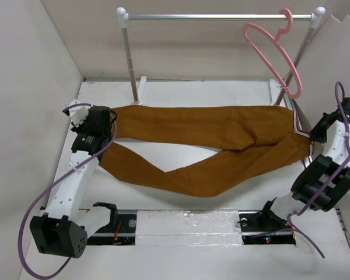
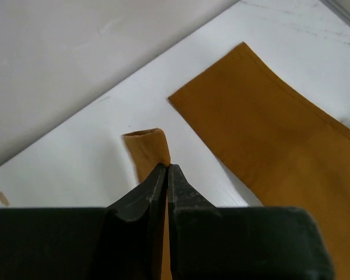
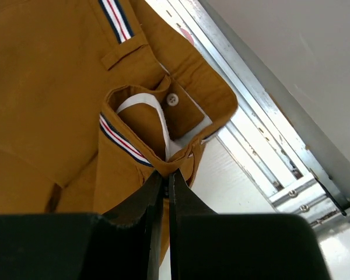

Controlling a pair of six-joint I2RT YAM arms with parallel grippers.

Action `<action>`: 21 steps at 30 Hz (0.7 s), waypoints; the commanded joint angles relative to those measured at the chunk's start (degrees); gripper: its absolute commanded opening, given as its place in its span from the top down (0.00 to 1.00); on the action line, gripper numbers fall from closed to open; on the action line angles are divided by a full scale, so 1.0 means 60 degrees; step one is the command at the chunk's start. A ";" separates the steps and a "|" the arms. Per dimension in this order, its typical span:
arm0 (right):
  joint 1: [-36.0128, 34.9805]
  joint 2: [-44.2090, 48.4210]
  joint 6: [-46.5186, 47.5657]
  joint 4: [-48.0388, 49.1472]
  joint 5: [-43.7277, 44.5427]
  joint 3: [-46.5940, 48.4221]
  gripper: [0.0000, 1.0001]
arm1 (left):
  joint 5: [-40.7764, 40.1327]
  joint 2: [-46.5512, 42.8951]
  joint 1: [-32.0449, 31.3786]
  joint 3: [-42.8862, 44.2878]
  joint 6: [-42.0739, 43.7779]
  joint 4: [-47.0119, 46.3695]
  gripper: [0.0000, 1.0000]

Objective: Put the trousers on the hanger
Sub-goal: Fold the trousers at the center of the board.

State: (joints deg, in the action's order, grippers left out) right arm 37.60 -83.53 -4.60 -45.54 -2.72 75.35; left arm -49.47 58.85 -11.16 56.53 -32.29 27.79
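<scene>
White table: trousers lie across it, waist right, legs left. Clothes rail at far edge w/ hanger hooked on its right end. Left gripper pinched tight on a leg hem; right gripper clamped on waistband.

The whole table is viewed from high behind the arm bases, which are set along the bottom of the frame. The trousers are shared by all views: a leg end is seen close at the left wrist, the waistband at the right.
</scene>
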 commanded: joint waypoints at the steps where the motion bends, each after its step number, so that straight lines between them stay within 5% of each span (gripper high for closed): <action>1: 0.0061 -0.0477 -0.0390 0.0997 -0.0190 0.0668 1.00 | 0.0991 0.0106 0.1075 0.0362 -0.0331 -0.0076 1.00; 8: -0.0026 -0.1780 -0.0537 0.1642 -0.0703 0.1618 1.00 | 0.1756 0.1089 0.2811 0.0596 -0.0579 -0.0120 1.00; 21: -0.0569 -0.4885 -0.0976 0.1877 -0.1026 0.4858 1.00 | 0.0642 0.4635 0.2914 0.3322 -0.0389 -0.0675 1.00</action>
State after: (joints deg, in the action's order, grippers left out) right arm 34.72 -110.59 -9.58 -40.71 -8.60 97.73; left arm -42.61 84.77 5.72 71.59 -34.89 26.13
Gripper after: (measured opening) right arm 0.092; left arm 0.006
